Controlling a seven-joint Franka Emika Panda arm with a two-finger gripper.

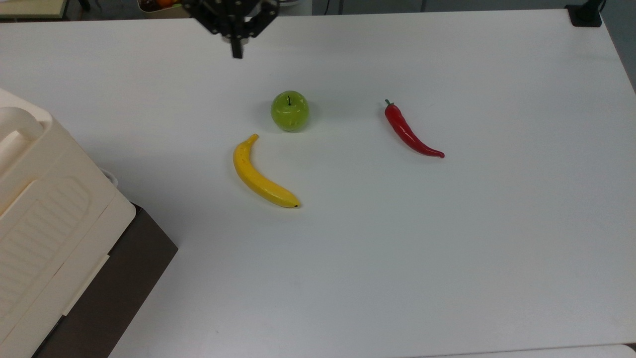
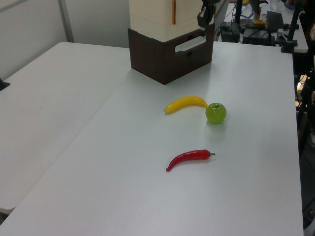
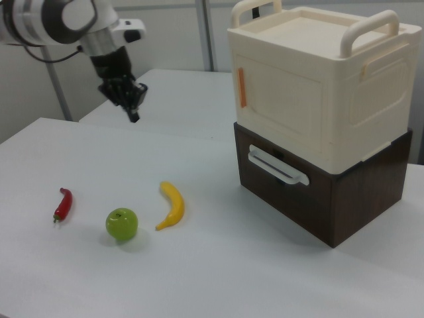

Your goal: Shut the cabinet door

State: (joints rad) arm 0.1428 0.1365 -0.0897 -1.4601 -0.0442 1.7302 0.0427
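One boxy cream plastic cabinet (image 3: pixel 318 89) — rounded corners, ribbed side.

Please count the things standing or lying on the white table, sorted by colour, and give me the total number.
Yellow: 1, the banana
Green: 1, the apple
Red: 1, the chili pepper
Cream: 1, the cabinet
Dark brown: 1, the drawer box under the cabinet
Total: 5

Apple (image 1: pixel 289 111) and banana (image 1: pixel 261 175) seem the nearest obstacles.
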